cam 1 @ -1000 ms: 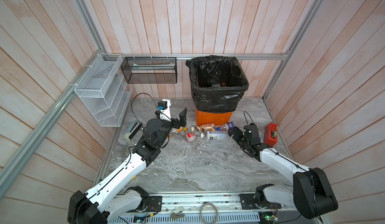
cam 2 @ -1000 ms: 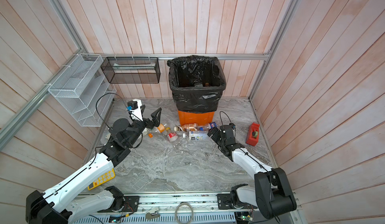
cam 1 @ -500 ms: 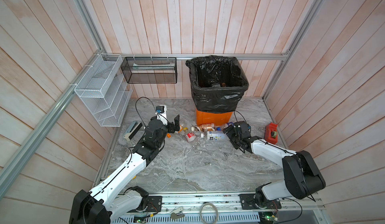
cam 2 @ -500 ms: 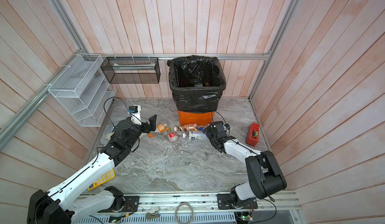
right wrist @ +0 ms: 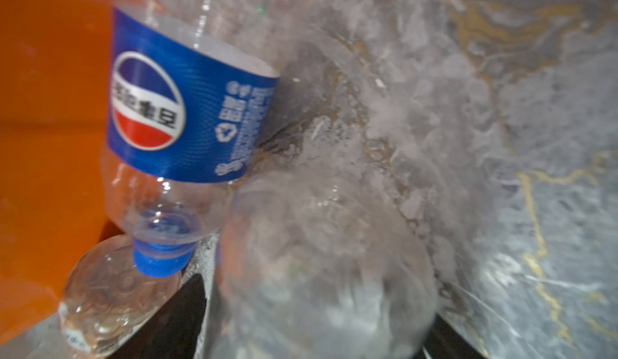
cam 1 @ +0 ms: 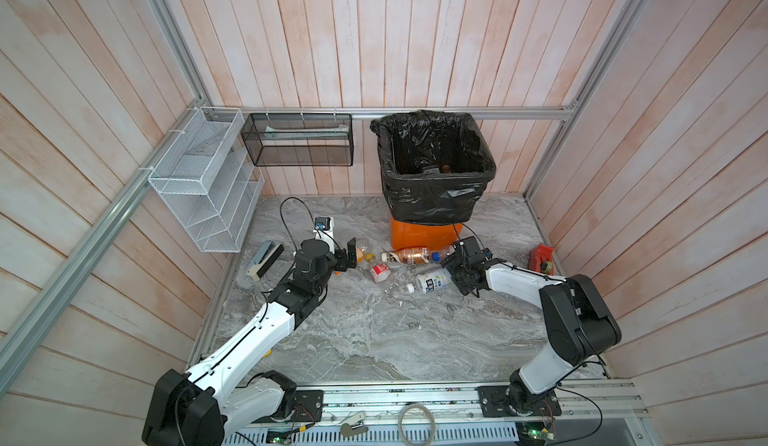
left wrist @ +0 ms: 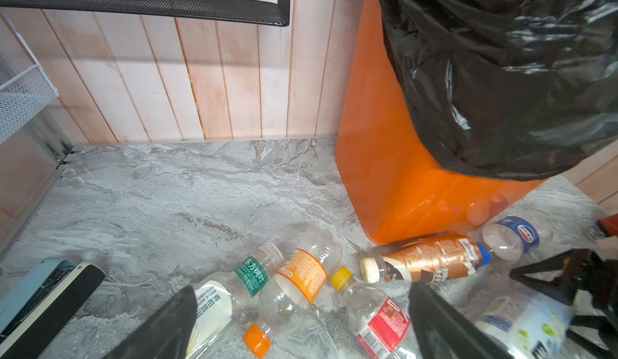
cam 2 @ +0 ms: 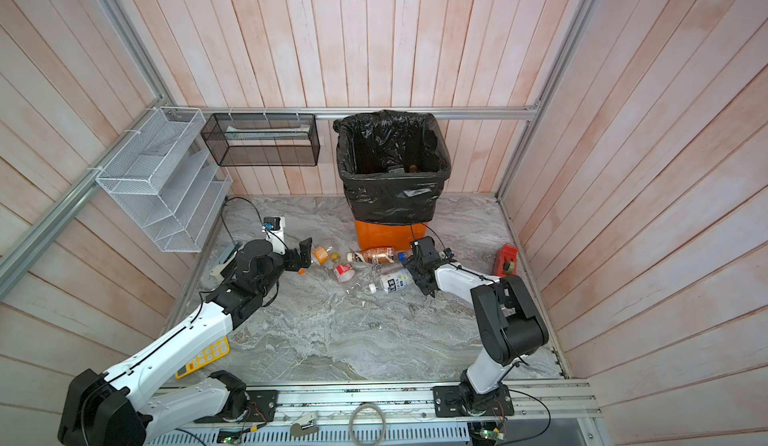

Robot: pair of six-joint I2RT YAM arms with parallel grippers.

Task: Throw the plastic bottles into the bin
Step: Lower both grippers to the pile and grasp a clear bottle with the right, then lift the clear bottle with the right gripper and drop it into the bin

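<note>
Several plastic bottles lie on the marble floor in front of the bin [cam 1: 432, 199], an orange box [left wrist: 384, 140] lined with a black bag. My left gripper [cam 1: 347, 262] [left wrist: 301, 293] is open low over an orange-labelled bottle [left wrist: 301, 273], with a green-labelled one [left wrist: 234, 287] and a red-labelled one [left wrist: 378, 324] beside it. My right gripper [cam 1: 453, 275] [right wrist: 317, 300] has its fingers against the sides of a white-labelled bottle [cam 1: 434, 280], which fills the gap. A blue-labelled bottle [right wrist: 187, 106] and a brown-labelled one [cam 1: 409, 255] lie by the bin's foot.
A white wire rack [cam 1: 203, 186] and a black mesh basket [cam 1: 297, 138] hang on the back left walls. A red tape dispenser [cam 1: 540, 259] sits by the right wall. A yellow calculator [cam 2: 203, 356] lies under my left arm. A blue-and-black device [cam 1: 266, 259] lies at the left edge.
My right gripper reached left to the white-labelled bottle and narrowed round it; the bottle shifted toward the front. My left gripper came down toward the bottles, still open.
</note>
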